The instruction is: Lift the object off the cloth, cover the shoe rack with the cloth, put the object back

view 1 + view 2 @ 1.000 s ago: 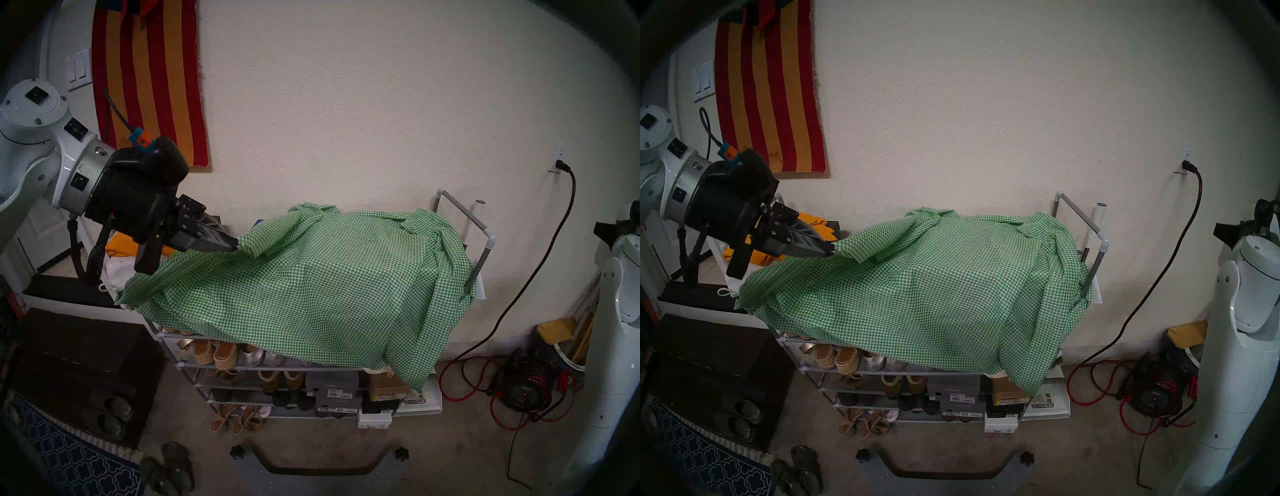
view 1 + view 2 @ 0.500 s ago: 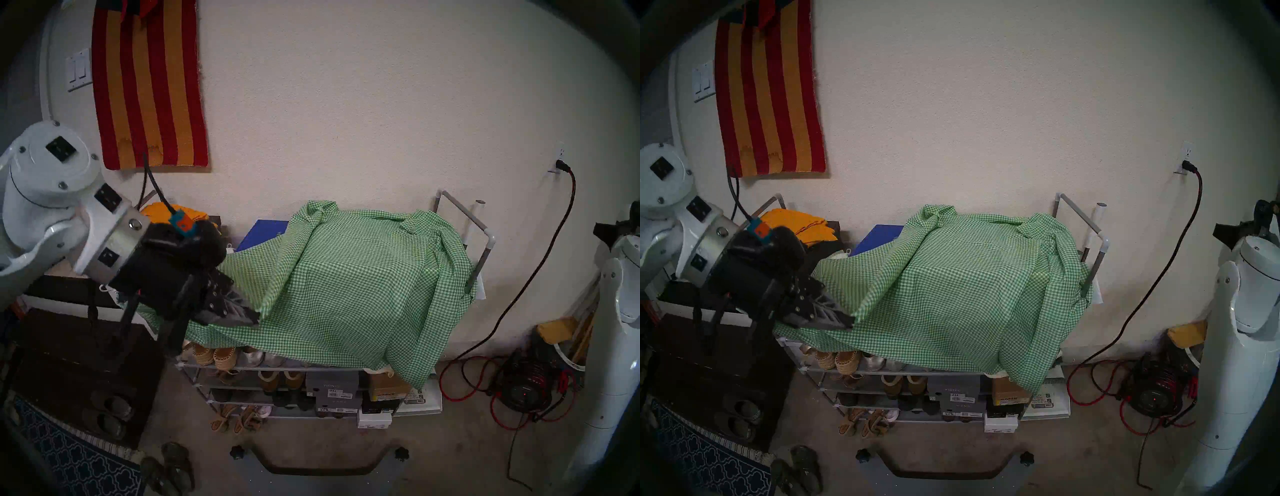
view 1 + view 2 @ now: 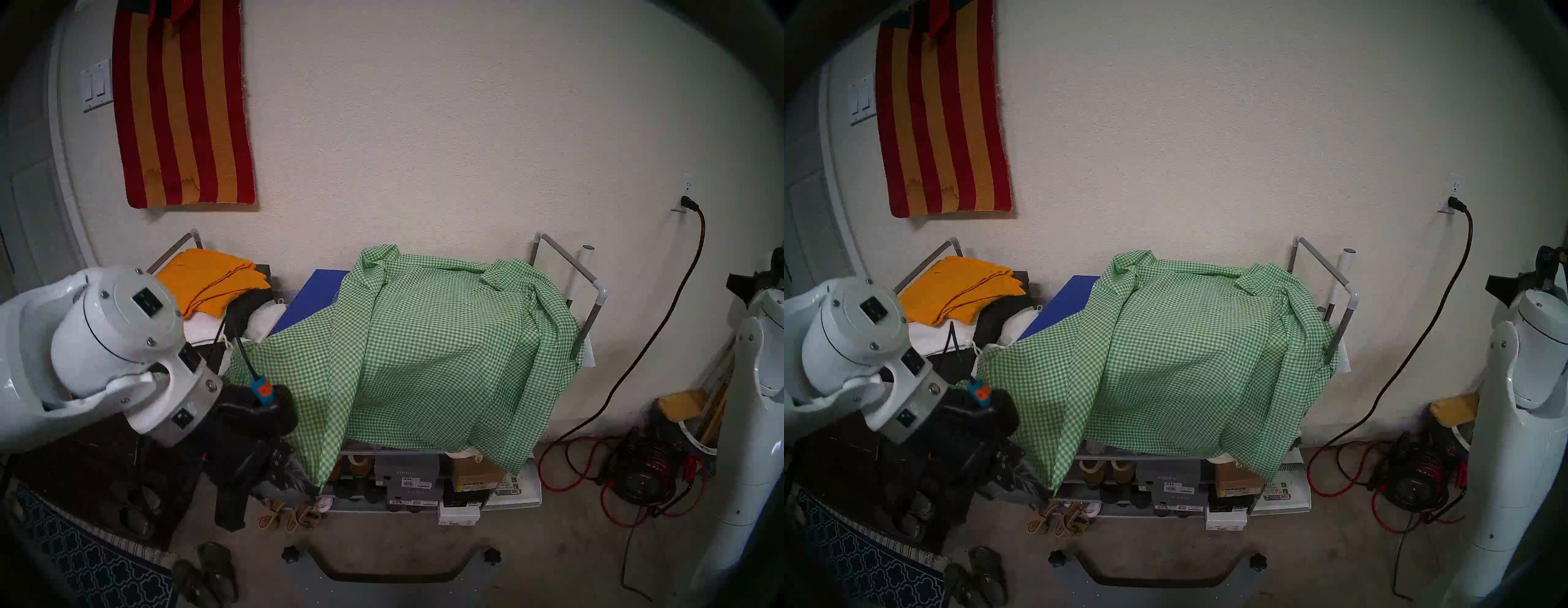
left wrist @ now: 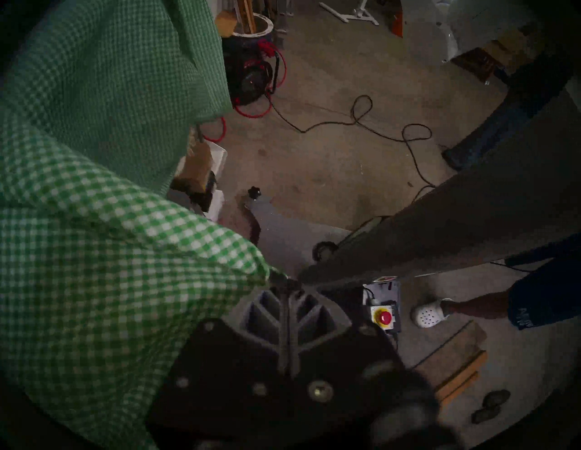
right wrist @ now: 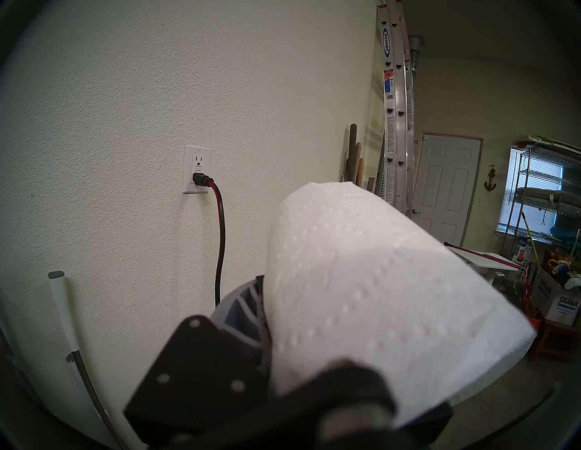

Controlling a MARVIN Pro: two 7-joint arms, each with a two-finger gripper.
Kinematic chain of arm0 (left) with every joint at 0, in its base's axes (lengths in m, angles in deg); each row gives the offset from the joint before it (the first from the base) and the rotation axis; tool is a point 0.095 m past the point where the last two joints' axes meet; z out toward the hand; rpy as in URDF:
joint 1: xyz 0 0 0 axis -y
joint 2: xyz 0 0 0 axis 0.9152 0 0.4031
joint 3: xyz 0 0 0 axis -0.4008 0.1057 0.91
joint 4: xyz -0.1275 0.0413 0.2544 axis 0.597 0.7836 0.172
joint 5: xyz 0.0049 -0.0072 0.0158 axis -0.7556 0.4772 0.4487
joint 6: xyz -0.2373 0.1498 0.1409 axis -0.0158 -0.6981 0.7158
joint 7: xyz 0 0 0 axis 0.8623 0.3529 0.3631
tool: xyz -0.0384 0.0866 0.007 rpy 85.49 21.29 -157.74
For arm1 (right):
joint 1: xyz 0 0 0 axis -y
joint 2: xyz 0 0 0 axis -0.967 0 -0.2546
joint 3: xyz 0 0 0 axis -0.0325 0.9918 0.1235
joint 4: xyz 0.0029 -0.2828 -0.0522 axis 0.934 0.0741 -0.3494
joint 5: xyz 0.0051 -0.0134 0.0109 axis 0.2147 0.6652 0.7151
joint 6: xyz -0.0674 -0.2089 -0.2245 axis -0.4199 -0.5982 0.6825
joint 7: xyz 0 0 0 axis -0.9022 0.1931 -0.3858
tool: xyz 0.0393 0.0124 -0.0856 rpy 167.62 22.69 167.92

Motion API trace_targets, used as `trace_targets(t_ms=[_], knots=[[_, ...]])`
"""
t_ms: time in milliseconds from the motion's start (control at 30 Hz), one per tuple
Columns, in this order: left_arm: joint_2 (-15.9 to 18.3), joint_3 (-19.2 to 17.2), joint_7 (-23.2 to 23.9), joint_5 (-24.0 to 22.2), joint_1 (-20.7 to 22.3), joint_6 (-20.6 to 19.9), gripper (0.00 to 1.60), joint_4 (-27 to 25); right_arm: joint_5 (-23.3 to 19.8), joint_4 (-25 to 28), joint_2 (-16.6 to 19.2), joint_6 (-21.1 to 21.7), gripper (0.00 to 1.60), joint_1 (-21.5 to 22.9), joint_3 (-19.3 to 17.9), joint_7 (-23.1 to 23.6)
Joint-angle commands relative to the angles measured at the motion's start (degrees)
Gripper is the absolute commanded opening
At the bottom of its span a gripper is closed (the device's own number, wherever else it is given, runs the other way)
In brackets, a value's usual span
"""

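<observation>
The green-and-white gingham cloth drapes over the middle and right of the shoe rack. Its left corner hangs down in front of the shelves. My left gripper is shut on that corner, low in front of the rack's left half. The cloth fills the left of the left wrist view. My right gripper is shut on the object, a white roll of tissue paper, held up off to the right near the wall outlet.
The rack's uncovered left top holds a folded orange-yellow cloth, white bags and a blue box. A dark cabinet stands left of the rack. A red cable reel sits at the right. A person's foot shows behind.
My left gripper has swung down and toward me with the cloth corner, from above the rack's left end to in front of the lower shelves. The rack's left top is now uncovered.
</observation>
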Motion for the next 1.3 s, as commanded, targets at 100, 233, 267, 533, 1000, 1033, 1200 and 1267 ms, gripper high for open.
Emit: trace_targets(t_ms=[100, 233, 267, 533, 1000, 1033, 1200, 1267], knots=[[-0.2, 8.35, 1.33, 4.13, -7.77, -1.5, 0.0, 1.46, -0.14, 0.18, 0.33, -0.11, 0.0, 0.08, -0.08, -0.2], [-0.2, 12.8, -0.06, 6.99, -10.43, -1.5, 0.0, 4.6, -0.35, 0.18, 0.42, -0.11, 0.0, 0.01, -0.07, -0.39], [-0.2, 13.94, -0.22, 7.51, -10.59, -1.5, 0.0, 5.57, -0.39, 0.18, 0.44, -0.11, 0.0, 0.0, -0.07, -0.42], [-0.2, 21.34, -1.79, 14.15, -15.94, -1.5, 0.0, 15.05, -0.85, 0.22, 0.65, -0.11, 0.0, -0.09, -0.06, -0.8], [-0.23, 28.11, -1.39, 26.56, -19.49, 5.9, 0.0, 29.58, -1.71, 0.3, 1.21, -0.11, 0.0, -0.11, -0.05, -1.49], [-0.23, 28.2, -1.13, 27.22, -19.53, 7.05, 0.0, 30.29, -1.79, 0.31, 1.26, -0.11, 0.0, -0.1, -0.04, -1.55], [-0.23, 27.85, 0.33, 30.09, -19.4, 13.08, 0.0, 33.99, -2.22, 0.34, 1.52, -0.11, 0.0, -0.06, -0.03, -1.88], [-0.23, 27.63, 0.77, 31.08, -19.36, 15.1, 0.0, 35.03, -2.39, 0.35, 1.61, -0.11, 0.0, -0.04, -0.03, -2.0]])
